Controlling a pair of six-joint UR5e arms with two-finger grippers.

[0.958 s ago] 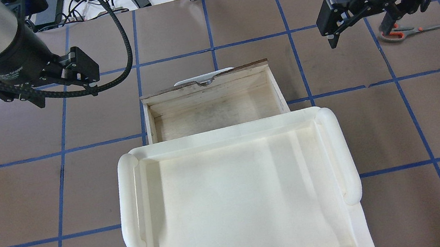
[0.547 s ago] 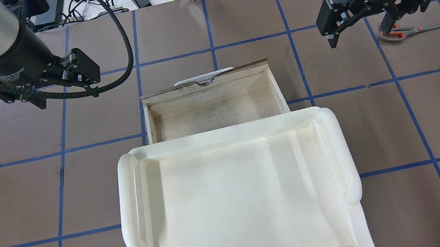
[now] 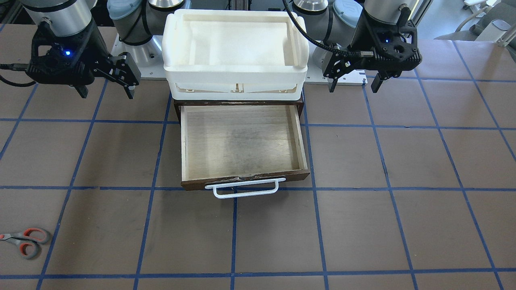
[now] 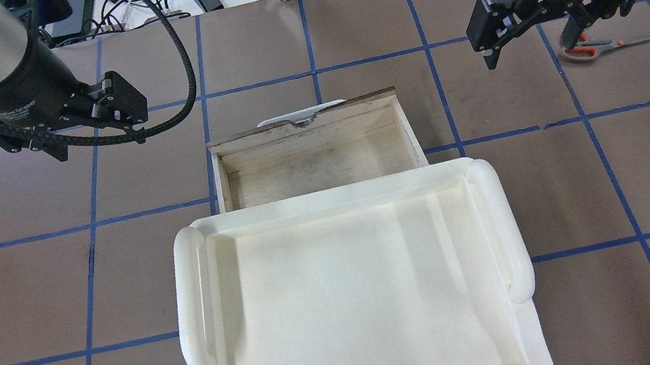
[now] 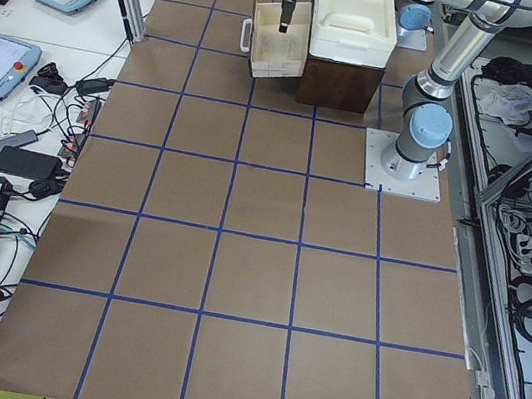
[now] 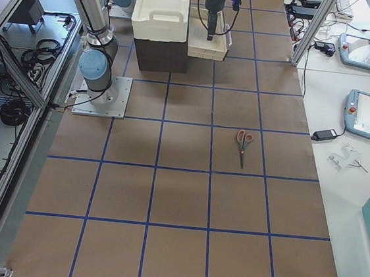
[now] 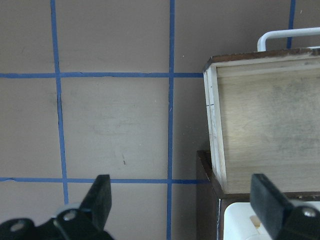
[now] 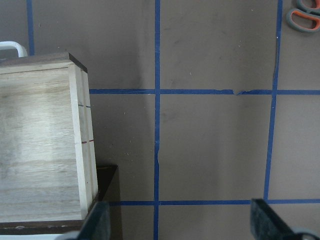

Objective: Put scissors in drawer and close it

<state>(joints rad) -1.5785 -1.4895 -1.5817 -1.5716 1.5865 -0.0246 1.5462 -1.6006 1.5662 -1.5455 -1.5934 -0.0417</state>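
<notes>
The scissors (image 3: 24, 241) lie flat on the brown table, far on the robot's right; they also show in the overhead view (image 4: 599, 48) and at the top right of the right wrist view (image 8: 305, 15). The drawer (image 3: 242, 141) is pulled out and holds nothing; its white bar handle (image 3: 242, 189) faces away from the robot. My right gripper (image 4: 529, 53) is open and empty, above the table between the drawer and the scissors. My left gripper (image 4: 88, 127) is open and empty, to the left of the drawer (image 4: 314, 157).
A white plastic tub (image 4: 335, 201) sits on the dark cabinet (image 3: 177, 108) that holds the drawer. Blue tape lines grid the table. Tablets and cables lie on side benches (image 6: 363, 111) beyond the table's far edge.
</notes>
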